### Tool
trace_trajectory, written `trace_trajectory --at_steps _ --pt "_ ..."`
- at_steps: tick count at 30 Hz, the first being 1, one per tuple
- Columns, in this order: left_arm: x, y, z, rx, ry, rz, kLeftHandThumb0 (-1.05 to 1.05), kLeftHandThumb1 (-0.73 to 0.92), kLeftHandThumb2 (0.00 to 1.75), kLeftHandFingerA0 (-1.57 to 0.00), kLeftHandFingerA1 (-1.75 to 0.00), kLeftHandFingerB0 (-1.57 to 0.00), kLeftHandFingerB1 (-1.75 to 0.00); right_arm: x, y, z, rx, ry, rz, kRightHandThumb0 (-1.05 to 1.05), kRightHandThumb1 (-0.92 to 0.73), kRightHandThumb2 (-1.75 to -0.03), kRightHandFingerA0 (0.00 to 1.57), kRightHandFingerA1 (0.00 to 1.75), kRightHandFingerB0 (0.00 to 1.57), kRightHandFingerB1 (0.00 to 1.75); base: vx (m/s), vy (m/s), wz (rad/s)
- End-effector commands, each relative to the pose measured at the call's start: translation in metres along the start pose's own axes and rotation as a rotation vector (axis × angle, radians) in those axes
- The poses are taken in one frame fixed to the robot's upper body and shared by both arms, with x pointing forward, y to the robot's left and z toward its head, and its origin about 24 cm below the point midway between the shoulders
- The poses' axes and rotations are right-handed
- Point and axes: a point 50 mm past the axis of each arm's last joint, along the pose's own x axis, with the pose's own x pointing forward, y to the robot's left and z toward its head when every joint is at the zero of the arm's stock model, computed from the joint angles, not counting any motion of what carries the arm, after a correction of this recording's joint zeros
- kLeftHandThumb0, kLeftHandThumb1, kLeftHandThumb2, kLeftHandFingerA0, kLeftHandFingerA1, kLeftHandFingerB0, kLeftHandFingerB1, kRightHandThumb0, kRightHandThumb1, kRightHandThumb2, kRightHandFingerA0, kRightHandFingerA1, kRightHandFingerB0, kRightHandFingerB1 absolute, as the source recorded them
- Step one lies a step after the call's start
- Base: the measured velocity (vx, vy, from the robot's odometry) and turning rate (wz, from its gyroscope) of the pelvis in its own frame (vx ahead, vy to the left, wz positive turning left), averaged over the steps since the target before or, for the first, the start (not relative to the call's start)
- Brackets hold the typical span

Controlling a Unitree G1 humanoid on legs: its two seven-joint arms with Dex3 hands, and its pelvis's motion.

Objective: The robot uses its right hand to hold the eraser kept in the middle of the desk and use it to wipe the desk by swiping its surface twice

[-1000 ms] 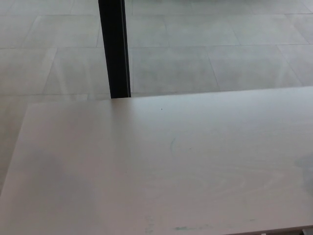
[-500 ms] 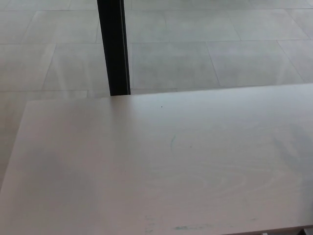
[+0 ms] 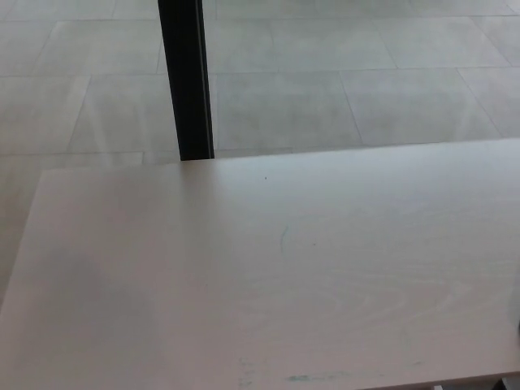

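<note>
Pale wood desk (image 3: 268,276) bare to far edge; black post (image 3: 184,77) behind; neither hand visible, state unknown.

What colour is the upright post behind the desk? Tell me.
Black. The post shows only in the head view.

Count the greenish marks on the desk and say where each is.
2: a short curved mark near the desk's middle, and a faint smudge by its near edge. Fainter ones may go unseen.

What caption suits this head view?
Pale desk with faint marks, no eraser or hands visible; black post behind.
</note>
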Motion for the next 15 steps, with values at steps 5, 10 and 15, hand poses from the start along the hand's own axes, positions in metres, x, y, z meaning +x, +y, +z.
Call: trace_trajectory --at_steps 5,10,15 --pt "0.0 0.007 0.003 -0.014 -0.017 0.01 -0.45 0.47 0.94 -0.67 -0.86 -0.53 -0.73 -0.087 -0.1 -0.072 0.139 0.257 -0.518 -0.63 -0.75 -0.62 0.7 0.54 0.44 0.43 0.0 0.0 0.0" --pt "0.003 0.01 0.002 -0.038 0.01 0.045 -0.43 0.48 0.94 -0.71 -0.88 -0.53 -0.73 -0.135 -0.102 -0.118 0.142 0.361 -0.615 -0.6 -0.76 -0.62 0.66 0.55 0.42 0.45 0.0 0.0 0.0" --pt "-0.001 0.021 -0.005 -0.05 0.013 0.073 -0.43 0.49 0.96 -0.64 -0.85 -0.48 -0.71 -0.17 -0.095 -0.157 0.101 0.55 -0.662 -0.63 -0.73 -0.62 0.77 0.54 0.37 0.43 0.0 0.0 0.0"
